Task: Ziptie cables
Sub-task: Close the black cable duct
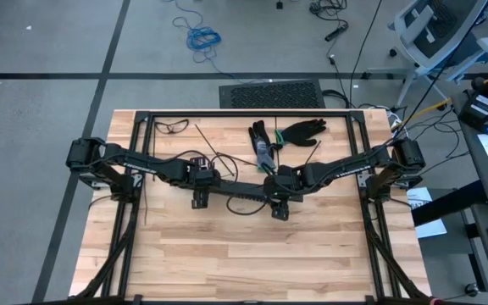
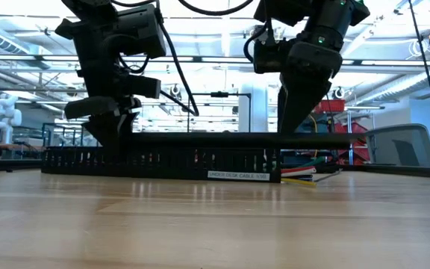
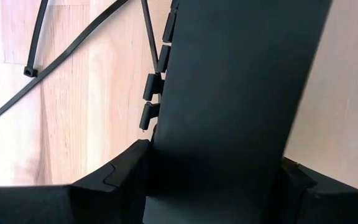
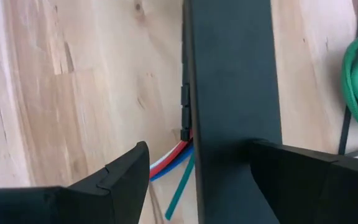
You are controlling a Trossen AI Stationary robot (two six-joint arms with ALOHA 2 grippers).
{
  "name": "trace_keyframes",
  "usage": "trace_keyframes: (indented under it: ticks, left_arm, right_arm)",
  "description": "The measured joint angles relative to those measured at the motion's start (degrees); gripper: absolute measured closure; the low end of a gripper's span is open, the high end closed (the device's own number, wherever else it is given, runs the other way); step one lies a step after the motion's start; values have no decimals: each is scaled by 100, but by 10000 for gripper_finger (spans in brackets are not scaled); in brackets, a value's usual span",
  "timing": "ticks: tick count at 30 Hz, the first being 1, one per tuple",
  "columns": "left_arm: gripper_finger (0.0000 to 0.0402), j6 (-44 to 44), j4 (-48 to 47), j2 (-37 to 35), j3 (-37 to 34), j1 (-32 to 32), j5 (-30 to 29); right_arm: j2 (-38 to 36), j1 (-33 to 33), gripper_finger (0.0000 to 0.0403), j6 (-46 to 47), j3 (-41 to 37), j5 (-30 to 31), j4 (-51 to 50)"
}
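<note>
1. Left pincer (image 1: 200, 200) pinching one end of the long black slotted rail (image 1: 235, 194), fingers (image 3: 126, 171) pressed against both of its sides, judged a hold to steady it on the surface (image 1: 252, 263).
2. Right pincer (image 1: 280, 208) straddling the rail's other end, one finger against the rail's side, the other standing off with wood showing between; probably a bracing hold, so the pair keep the rail from sliding.
3. Cables (image 4: 174, 157) directly between the right pincer's fingers, emerging from under the rail edge: red, white and blue strands bunched side by side, one green strand splaying off.
4. In the low view, cable ends (image 2: 304, 173) poke out past the rail's end, just beyond the right pincer, loose and unbound.
5. Zipties (image 3: 55, 53) flat on the wood beside the left pincer, thin dark strips crossing, one small square head visible; none looped round the cables yet.
</note>
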Motion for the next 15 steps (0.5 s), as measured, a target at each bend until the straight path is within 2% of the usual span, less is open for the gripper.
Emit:
trace_keyframes:
  ticks: [3, 8, 15]
  left_arm:
    - [174, 2, -2, 0, 0, -2, -3]
    - [174, 1, 23, 0, -2, -2, -7]
    - [174, 76, 141, 0, -7, -2, -32]
  right_arm:
    - [0, -21, 144, -289, 0, -9, 17]
    - [0, -29, 144, 275, 0, -33, 58]
    - [-2, 5, 144, 130, 0, -35, 197]
